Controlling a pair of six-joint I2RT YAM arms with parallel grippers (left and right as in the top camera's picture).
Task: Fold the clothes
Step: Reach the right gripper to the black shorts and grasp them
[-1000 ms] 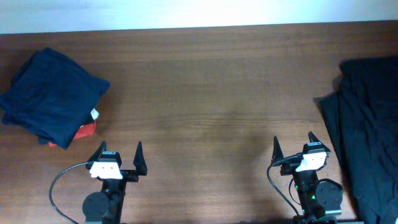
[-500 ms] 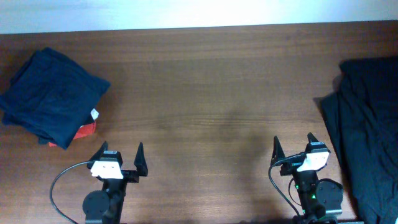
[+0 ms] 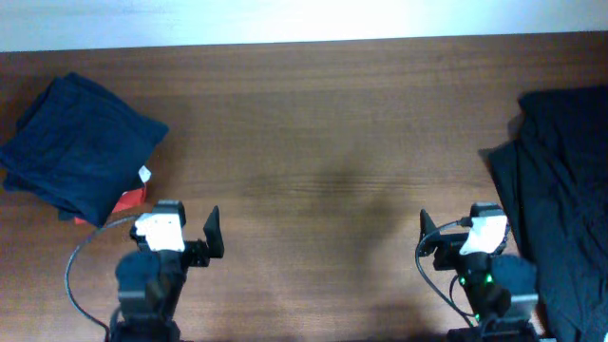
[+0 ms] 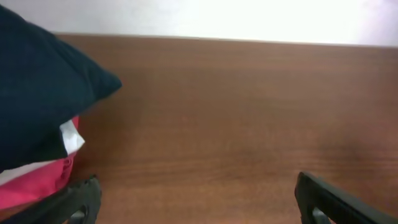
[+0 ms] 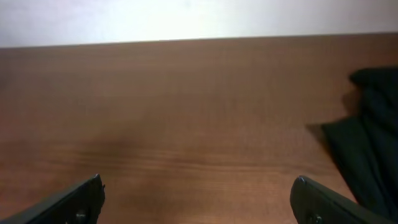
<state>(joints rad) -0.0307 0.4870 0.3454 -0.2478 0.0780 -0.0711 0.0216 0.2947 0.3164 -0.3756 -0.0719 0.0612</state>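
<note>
Two piles; the unfolded one lies right of the right claw

One garment pile looks not yet folded: the black heap (image 3: pixel 562 199). It lies rumpled along the right edge of the table (image 3: pixel 332 114), with its long axis running from far to near and part of it out of frame. The right claw (image 5: pixel 198 185) is much the nearer of the two. The heap sits to its right and a little ahead, with the near end just beside that arm's base. In the right wrist view the fabric shows only at the right margin, so the claw points at bare wood, not at the cloth. A reach would likely need a swing to the right, and the edge that juts left towards the middle looks the easiest place to grip.

Both claws are spread wide and hold nothing. The left claw (image 4: pixel 196 190) has the navy stack (image 3: pixel 81 152) ahead and to its left, nearby but not touching. That stack looks folded, with a red cloth (image 3: pixel 131 201) under it and a white tag (image 3: pixel 144 174) at its edge. The two piles are well apart. Nothing stands between the right claw and the heap, and the bare wood in the middle leaves room to spread a garment.
</note>
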